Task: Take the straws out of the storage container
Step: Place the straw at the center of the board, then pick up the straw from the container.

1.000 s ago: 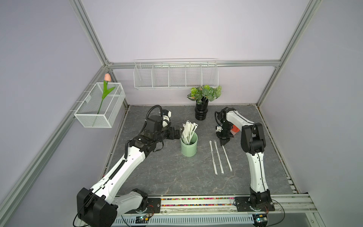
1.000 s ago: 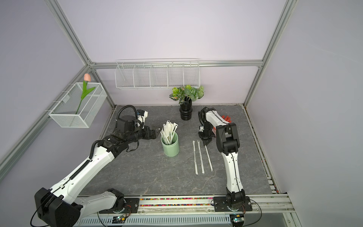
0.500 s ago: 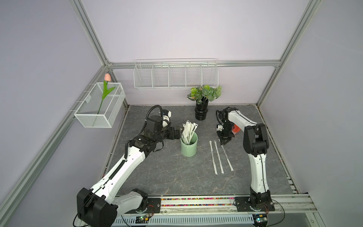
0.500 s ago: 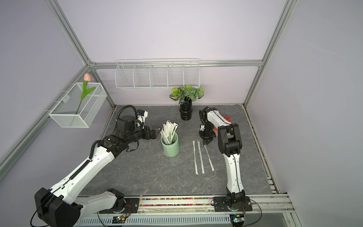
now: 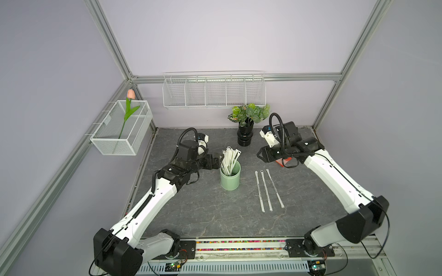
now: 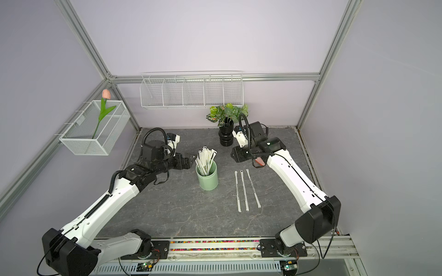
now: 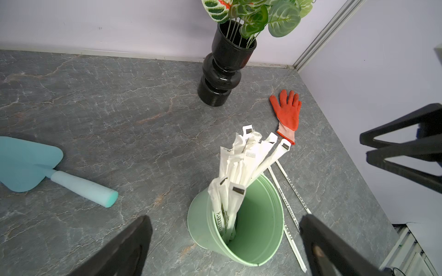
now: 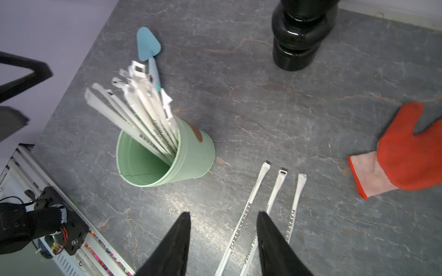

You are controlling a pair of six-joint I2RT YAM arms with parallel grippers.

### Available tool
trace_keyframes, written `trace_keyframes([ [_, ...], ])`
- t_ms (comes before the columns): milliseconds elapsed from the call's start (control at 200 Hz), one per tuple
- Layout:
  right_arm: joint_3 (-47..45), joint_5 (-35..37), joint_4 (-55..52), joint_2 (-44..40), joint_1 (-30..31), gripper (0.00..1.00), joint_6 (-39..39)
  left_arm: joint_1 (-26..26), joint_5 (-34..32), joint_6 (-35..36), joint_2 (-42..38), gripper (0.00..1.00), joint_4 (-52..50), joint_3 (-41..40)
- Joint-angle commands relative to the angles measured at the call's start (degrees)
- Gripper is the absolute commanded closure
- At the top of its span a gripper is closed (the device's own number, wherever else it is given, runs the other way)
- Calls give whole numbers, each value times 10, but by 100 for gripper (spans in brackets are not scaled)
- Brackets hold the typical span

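The grey table (image 5: pixel 215 215) carries everything. On the back wall hangs a long wire basket (image 5: pixel 215 105). A smaller basket (image 5: pixel 114 145) on the side wall holds one tulip (image 5: pixel 130 94), and a black vase (image 5: pixel 244 138) at the back holds leafy stems.

Near the middle the cup (image 5: pixel 230 182) stands upright. A bundle of straws (image 5: pixel 229 159) leans in it against the rim nearest the left arm, ends well above the lip. Three more straws (image 5: pixel 266 188) lie flat side by side on the table to the cup's right, clear of it (the outer one angles slightly away).

The left gripper (image 5: pixel 216 160) sits just beside the bundle, jaws spread wide and holding nothing. The right gripper (image 5: pixel 260 155) hangs above the table beyond the far ends of the three straws, jaws parted and empty.

A second ago the right gripper was down at the far end of the outer straw. It has since lifted and drawn back. The left arm, the cup and the count of three have not changed
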Motion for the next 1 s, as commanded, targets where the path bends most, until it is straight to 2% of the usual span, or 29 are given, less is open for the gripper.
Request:
trace_keyframes([
  [0,-41,3,96,9,33,54,43,-2,3,6,-5,0,6,4],
  [240,-53,40,165,53,94,56,73,-2,4,5,-4,0,5,5],
  [995,-27,27,216,146,98,68,102,-2,4,6,-6,0,4,5],
])
